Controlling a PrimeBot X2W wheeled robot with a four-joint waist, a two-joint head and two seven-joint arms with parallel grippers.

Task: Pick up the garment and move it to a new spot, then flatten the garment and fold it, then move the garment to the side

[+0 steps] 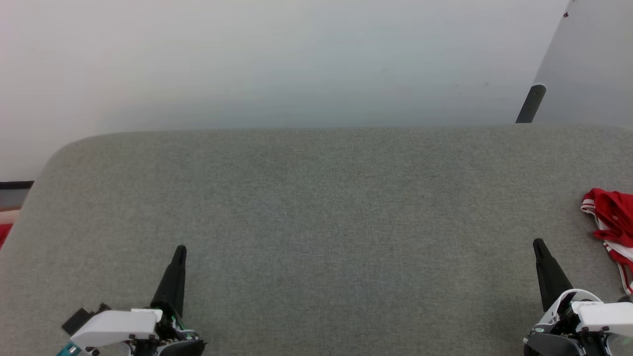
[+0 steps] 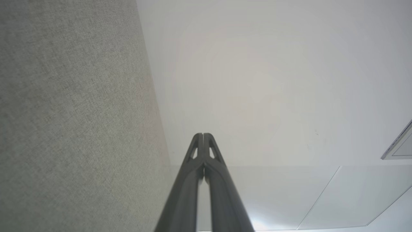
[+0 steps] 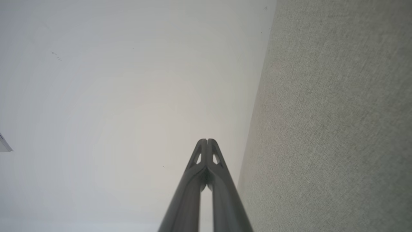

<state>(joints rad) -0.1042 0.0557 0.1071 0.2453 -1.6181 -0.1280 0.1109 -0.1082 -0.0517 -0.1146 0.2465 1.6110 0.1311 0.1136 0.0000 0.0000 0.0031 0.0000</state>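
The garment [image 1: 613,217], red with red-and-white striped trim, lies bunched at the right edge of the grey felt table [image 1: 316,207], partly cut off by the head view's border. My right gripper [image 1: 537,243] is shut and empty near the front right, a short way left of the garment and apart from it. Near the front left my left gripper [image 1: 181,249] is shut, nothing in it. In the left wrist view the left gripper [image 2: 203,134] shows its fingertips pressed together. The right gripper [image 3: 207,140] looks the same in the right wrist view.
A white wall [image 1: 277,59] rises behind the table's far edge. A dark post [image 1: 531,104] stands at the back right beside a pale panel [image 1: 588,64]. The table's left corner is rounded, with floor beyond it.
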